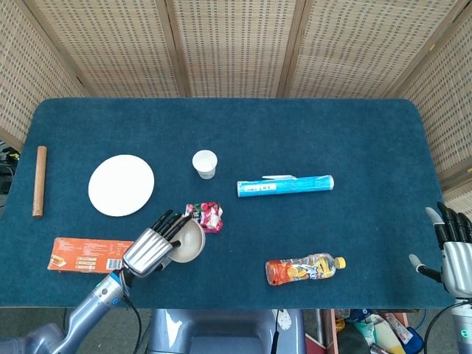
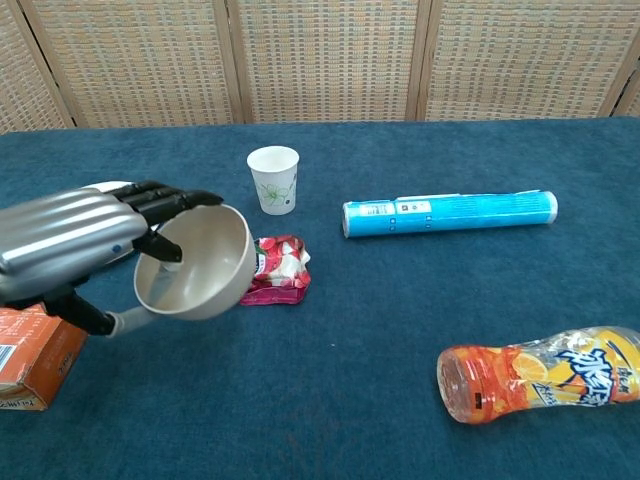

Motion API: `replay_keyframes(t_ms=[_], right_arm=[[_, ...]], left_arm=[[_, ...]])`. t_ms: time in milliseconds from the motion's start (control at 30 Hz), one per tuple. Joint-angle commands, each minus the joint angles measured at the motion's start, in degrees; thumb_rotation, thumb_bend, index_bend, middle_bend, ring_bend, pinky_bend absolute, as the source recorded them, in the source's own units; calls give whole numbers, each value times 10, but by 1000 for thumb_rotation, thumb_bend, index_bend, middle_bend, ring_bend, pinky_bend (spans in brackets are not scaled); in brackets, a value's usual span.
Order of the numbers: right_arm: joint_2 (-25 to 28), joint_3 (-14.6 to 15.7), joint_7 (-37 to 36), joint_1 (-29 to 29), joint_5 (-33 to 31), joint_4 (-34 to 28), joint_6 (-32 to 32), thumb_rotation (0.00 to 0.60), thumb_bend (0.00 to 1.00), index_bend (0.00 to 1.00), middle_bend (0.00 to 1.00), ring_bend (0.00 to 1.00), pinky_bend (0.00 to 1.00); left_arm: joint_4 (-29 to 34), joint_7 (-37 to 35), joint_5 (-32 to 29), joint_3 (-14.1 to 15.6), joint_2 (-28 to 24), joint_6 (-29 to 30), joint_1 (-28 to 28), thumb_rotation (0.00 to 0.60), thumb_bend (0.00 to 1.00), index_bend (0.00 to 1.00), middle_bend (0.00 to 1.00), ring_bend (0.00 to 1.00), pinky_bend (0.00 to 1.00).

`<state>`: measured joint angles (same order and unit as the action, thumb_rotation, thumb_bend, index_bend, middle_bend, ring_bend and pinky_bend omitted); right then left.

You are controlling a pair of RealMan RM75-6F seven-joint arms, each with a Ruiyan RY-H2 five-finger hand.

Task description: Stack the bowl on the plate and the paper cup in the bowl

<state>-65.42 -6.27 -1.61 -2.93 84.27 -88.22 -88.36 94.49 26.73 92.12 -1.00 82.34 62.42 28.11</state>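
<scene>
My left hand (image 2: 75,245) grips tilted bowl (image 2: 200,265), hiding plate (image 1: 121,185) in chest view; right hand (image 1: 456,254) cut off, fingers apart

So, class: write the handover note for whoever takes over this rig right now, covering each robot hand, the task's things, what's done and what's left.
Left robot hand: holds the beige round bowl, lifted off the table and tilted, near the red snack pouch.
Right robot hand: open, idle at the table's right edge.
White round plate: bare, on the table's left side.
White paper cup: upright, untouched.
Done: bowl picked up.
Left: set bowl on plate, then cup in bowl.
</scene>
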Motion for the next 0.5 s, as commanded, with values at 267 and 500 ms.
replay_keyframes(t_ms=[267,500], right_arm=[[2,1,5,-1,2,-5,2,600,173,64,0,0,0],[1,2,0,0,-1,-2,5,600,173,64,0,0,0]], left_arm=[[30,-17,-118,-64,-120,-26,18,600,407,663,0,0,0],[-3,-27,-193,-81,-139,-58,32,600,408,663,0,0,0]])
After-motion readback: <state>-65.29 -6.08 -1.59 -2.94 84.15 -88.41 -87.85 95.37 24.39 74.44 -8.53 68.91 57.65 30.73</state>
